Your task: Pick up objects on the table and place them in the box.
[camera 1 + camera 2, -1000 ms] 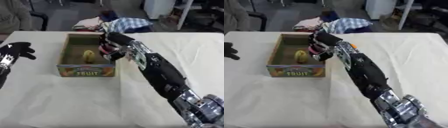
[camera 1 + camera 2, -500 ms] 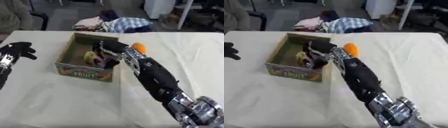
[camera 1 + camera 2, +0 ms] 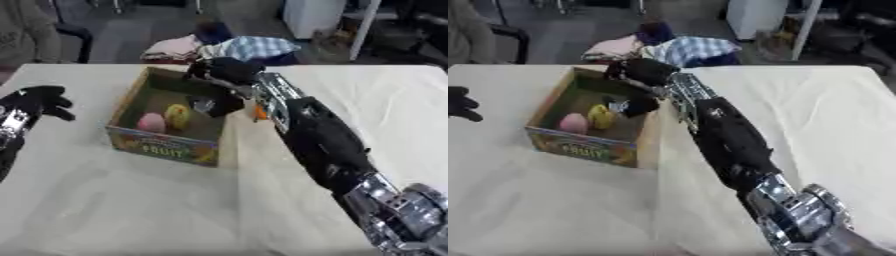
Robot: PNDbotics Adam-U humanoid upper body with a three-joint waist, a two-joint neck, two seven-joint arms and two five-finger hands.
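The right hand (image 3: 229,70) reaches over the far right corner of the open cardboard box with green sides and a "FRUIT" label (image 3: 163,145). Its black fingers (image 3: 203,70) are curled at the box's far rim; whether they hold anything I cannot tell. Just below those fingers, inside the box against its right wall, is another dark part of the same hand, with a pale patch (image 3: 214,105). Further toward the near left of the fingers, on the box floor, sit one yellow rounded fruit-like piece (image 3: 178,115) and one pink rounded piece (image 3: 151,122), touching each other side by side. That makes two things in the box.

Beside the right forearm (image 3: 315,135), just outside the box's right wall and nearer than the fingers, a small orange thing (image 3: 259,113) shows on the white cloth-covered tabletop (image 3: 122,200), mostly hidden by the arm.

The left hand (image 3: 35,102) hangs well to the left of the box, near the view's left edge, fingers relaxed and spread, holding nothing.
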